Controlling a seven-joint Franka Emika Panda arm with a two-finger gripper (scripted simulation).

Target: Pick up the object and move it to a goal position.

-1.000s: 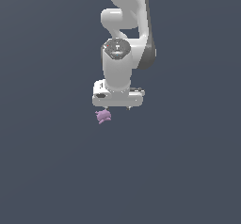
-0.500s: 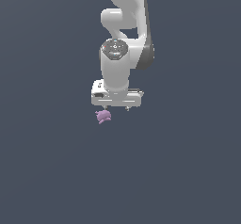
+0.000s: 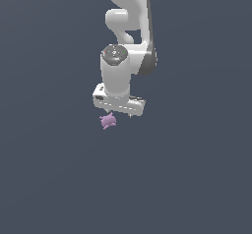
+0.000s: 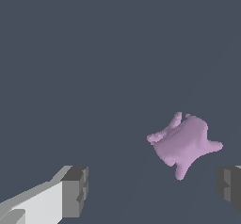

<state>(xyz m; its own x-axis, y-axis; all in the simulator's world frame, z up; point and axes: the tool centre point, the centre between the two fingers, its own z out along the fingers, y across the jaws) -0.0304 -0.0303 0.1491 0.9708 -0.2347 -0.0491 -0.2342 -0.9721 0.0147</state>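
A: What do we see on the worktop (image 3: 54,179)?
B: Plain slate-grey, no edges visible. Object (image 3: 108,121) lies on it, under the gripper (image 3: 118,114).
A: Fingers (image 4: 75,190)?
B: Spread wide, object (image 4: 184,143) not between them, untouched.

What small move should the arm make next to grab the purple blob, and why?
Probably shift the open gripper sideways until the purple blob sits midway between its fingers, then lower. In the wrist view the blob lies off-centre, close to one finger and ungrasped.
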